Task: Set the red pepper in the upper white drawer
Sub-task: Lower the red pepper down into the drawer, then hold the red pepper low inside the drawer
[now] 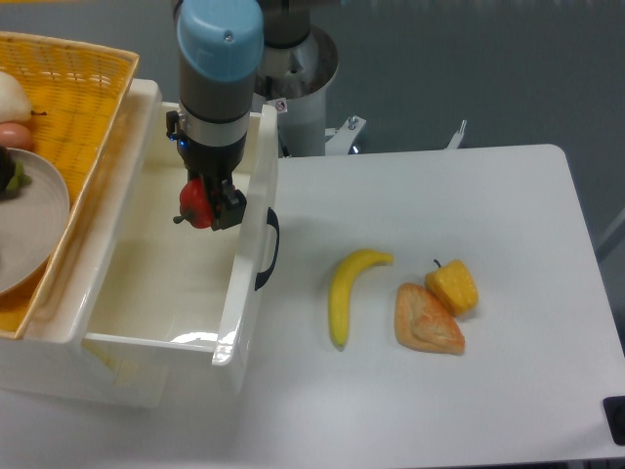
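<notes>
Glossy red against white plastic: the small red bell pepper (195, 203) hangs in our 2-finger gripper (208, 204), pinched between the dark jaws, its short dark stem poking out to the left. It sits above the interior of the large white plastic drawer (246, 293) with deep walls and a black curved handle on its right side, near the drawer's right wall, and we judge it is not yet resting on the floor of the drawer.

We expect the pepper to be light and fairly stiff, but its shiny skin looks slippery and its rounded body could roll once freed. Holding it across the widest part of the body, as we seem to now, suits it better than taking the thin stem. A low release should keep it from bouncing or tumbling against the wall.

On the white table (508, 215) lie 3 other items, well apart from the drawer: a yellow curved banana (347, 291), a small yellow pepper (454, 286) and an orange-brown wedge of bread (426, 320). A yellow wicker basket (68, 107) rests over the drawer's left edge.
</notes>
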{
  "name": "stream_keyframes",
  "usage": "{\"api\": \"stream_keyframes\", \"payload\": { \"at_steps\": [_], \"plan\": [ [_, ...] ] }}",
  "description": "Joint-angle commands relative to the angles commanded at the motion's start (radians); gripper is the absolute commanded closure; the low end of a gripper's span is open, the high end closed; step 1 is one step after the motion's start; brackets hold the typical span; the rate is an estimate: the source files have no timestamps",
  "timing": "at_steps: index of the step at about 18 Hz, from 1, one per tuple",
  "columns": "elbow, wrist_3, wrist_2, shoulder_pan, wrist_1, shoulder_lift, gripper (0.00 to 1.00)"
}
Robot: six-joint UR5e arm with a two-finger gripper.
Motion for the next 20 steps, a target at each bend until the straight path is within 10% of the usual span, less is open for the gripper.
{"api": "stream_keyframes", "payload": {
  "at_steps": [20],
  "plan": [
    [-0.003,-0.002,0.002,-0.055,0.008,-0.044,0.28]
  ]
}}
